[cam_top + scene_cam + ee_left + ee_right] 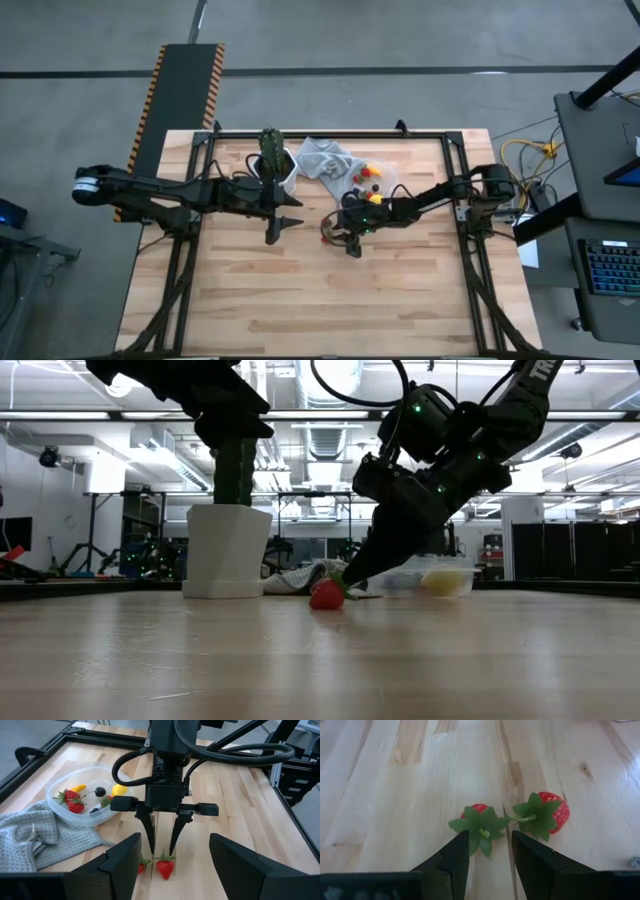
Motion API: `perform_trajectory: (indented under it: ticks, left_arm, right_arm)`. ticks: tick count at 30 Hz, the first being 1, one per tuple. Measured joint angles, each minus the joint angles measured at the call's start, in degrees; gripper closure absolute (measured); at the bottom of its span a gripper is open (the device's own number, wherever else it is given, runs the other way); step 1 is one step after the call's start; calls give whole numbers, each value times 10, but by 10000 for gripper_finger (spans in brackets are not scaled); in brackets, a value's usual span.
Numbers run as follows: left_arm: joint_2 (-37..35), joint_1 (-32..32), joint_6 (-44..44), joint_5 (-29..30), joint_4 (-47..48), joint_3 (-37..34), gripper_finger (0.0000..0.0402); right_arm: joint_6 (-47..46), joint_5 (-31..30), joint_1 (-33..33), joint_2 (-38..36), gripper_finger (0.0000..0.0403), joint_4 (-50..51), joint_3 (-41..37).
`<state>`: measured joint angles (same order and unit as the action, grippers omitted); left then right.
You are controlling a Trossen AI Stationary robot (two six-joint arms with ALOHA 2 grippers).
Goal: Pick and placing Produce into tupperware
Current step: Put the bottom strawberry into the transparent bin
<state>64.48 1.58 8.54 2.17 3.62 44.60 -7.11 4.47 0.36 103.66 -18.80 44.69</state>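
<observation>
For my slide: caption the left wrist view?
Right gripper open above two strawberries, tupperware beside it.

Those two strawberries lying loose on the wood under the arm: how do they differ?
The nearer strawberry sits right in front of the right gripper, between its open fingers; the other strawberry lies off to one side, outside them. The nearer one points its leafy cap at the wrist camera; the other shows more red flesh. Both are red, green-capped, and lie on the table.

My fingers (454, 865) look matt black plastic, above a pale wood table (395, 795) w/ smooth, faintly satin grain. Two strawberries (481, 822) read as glossy red plastic w/ matt green leaf tops. At 10 o'clock in my left wrist cam: clear glossy plastic tupperware (60, 785), beside a grey waffle-weave cloth (45, 837), soft and matt.
</observation>
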Motion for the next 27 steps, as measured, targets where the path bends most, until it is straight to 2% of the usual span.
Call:
perform_trajectory:
  ticks: [9,16,23,27]
  left_arm:
    - [0,0,0,0,0,0,180]
    - [0,0,0,0,0,0,180]
    - [0,0,0,0,0,0,180]
    - [0,0,0,0,0,0,180]
  right_arm:
    - [-12,0,0,0,285,0,0]
    - [-15,0,0,0,325,-1,0]
    - [-15,0,0,0,383,-1,0]
    - [-22,0,0,0,393,-1,0]
